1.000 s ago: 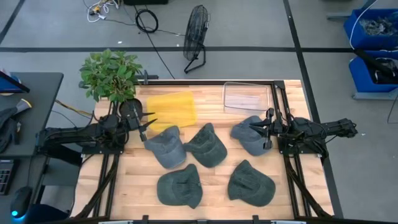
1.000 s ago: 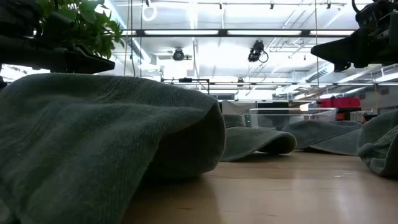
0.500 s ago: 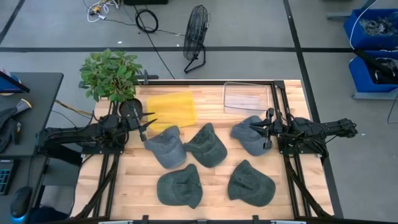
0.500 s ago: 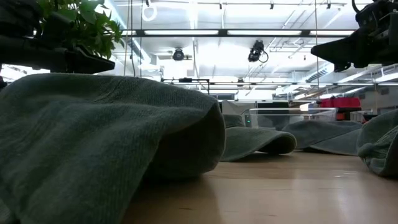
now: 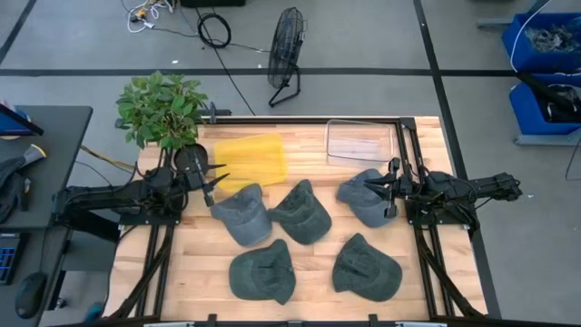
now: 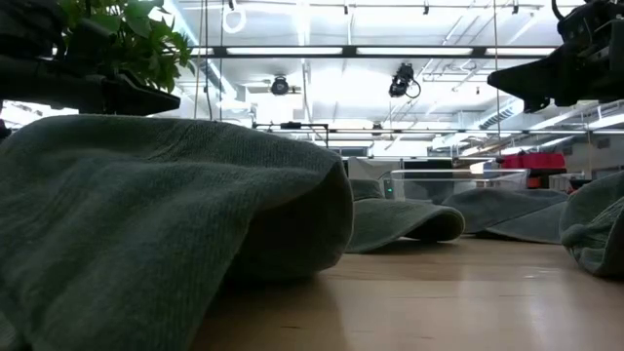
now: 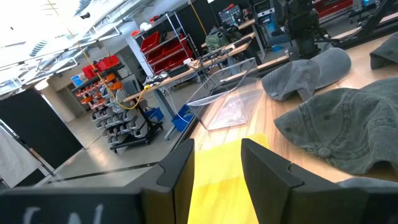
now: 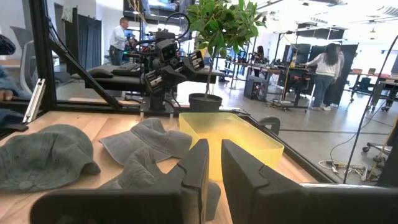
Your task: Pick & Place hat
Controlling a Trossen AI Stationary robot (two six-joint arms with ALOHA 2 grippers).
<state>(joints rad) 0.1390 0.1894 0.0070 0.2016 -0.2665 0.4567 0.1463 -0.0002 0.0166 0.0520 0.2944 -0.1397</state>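
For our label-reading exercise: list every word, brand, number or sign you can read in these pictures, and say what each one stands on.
None can be read.
Grey-green fabric hats: no legible logo or tag.
Yellow plastic bin and clear plastic bin: no legible print.
Red storage bins on the shelving in the room behind: any labels are too small to read.

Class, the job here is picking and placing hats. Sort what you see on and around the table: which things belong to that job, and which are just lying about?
Belongs to the job:
- five grey hats
- yellow bin
- clear bin
- left gripper, open, beside a hat
- right gripper, open, over a hat

Just lying about:
- potted plant
- floor fan
- cables
- blue crates
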